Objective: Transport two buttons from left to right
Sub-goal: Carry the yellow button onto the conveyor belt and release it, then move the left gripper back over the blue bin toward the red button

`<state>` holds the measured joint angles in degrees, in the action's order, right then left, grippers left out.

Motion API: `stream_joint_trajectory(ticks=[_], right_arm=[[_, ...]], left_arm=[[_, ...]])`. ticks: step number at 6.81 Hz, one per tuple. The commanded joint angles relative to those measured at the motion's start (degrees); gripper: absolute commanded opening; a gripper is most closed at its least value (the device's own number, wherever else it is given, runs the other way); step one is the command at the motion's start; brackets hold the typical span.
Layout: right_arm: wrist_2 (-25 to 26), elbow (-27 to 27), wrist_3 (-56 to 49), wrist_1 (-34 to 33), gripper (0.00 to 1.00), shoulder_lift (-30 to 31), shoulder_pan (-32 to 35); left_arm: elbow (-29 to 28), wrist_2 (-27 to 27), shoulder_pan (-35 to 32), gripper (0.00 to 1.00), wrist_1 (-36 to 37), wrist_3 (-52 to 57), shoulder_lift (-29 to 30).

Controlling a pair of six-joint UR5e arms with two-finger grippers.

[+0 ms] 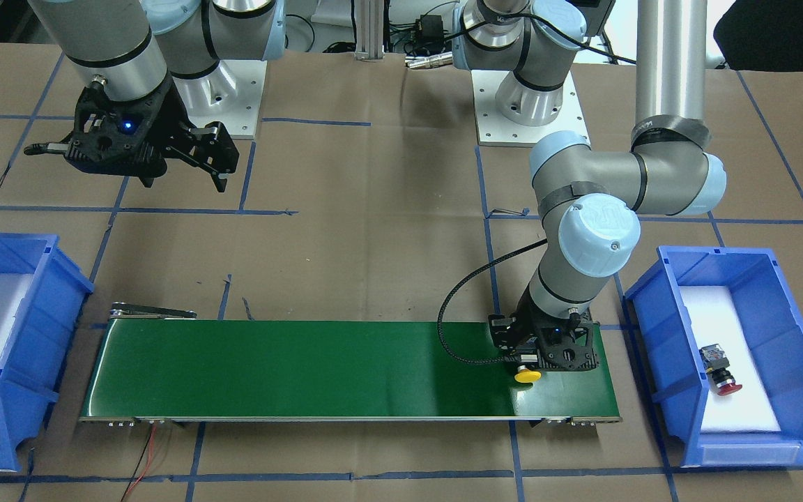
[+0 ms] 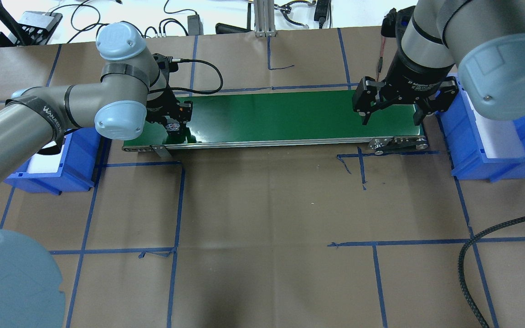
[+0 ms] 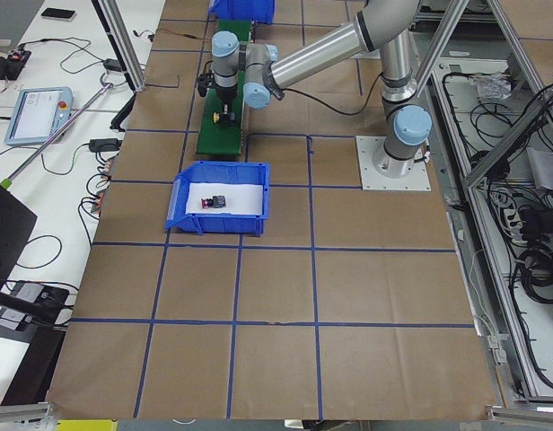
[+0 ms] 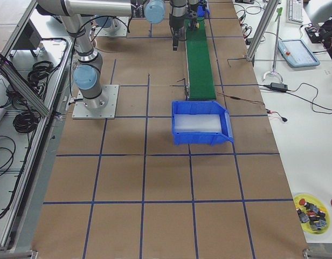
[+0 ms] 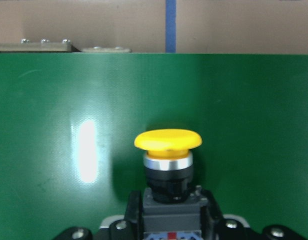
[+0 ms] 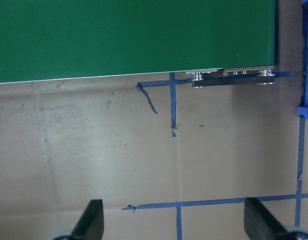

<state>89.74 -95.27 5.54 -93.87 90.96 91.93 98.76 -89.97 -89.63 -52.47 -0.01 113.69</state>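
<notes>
The yellow button lies on its side at the left end of the green conveyor belt, its cap facing away from the wrist camera. My left gripper is opening around its black-and-grey body, low over the belt. The red button lies on its side on white foam in the blue bin beside that end of the belt. My right gripper hangs open above the table beside the belt's right end with nothing between its fingers.
A second blue bin lined with white foam stands at the belt's right end. Brown paper with blue tape lines covers the table. A yellow dish of spare parts sits on a side bench.
</notes>
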Motion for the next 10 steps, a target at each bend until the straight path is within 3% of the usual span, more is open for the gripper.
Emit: stream_joint_trajectory(ticks=[1, 2, 4, 5, 7, 10], right_arm=[[0.0, 0.0, 0.0, 0.0, 1.00, -0.1, 0.0], [0.0, 0.0, 0.0, 0.0, 1.00, -0.2, 0.0], [0.0, 0.1, 0.0, 0.0, 1.00, -0.1, 0.0], [0.0, 0.0, 0.0, 0.0, 1.00, -0.2, 0.0], [0.0, 0.0, 0.0, 0.0, 1.00, -0.2, 0.0], [0.0, 0.1, 0.0, 0.0, 1.00, -0.2, 0.0]], left_arm=[[-1.6, -0.2, 0.1, 1.00, -0.1, -1.0, -0.7], [-4.3, -0.1, 0.2, 1.00, -2.7, -1.0, -1.6], [-13.1, -0.1, 0.2, 1.00, -18.8, -1.0, -6.1], [-16.4, 0.1, 0.7, 1.00, -22.9, -1.0, -6.9], [-18.1, 0.0, 1.6, 1.00, -23.4, -0.2, -6.1], [-18.1, 0.5, 14.4, 1.00, -23.7, 10.0, -6.2]])
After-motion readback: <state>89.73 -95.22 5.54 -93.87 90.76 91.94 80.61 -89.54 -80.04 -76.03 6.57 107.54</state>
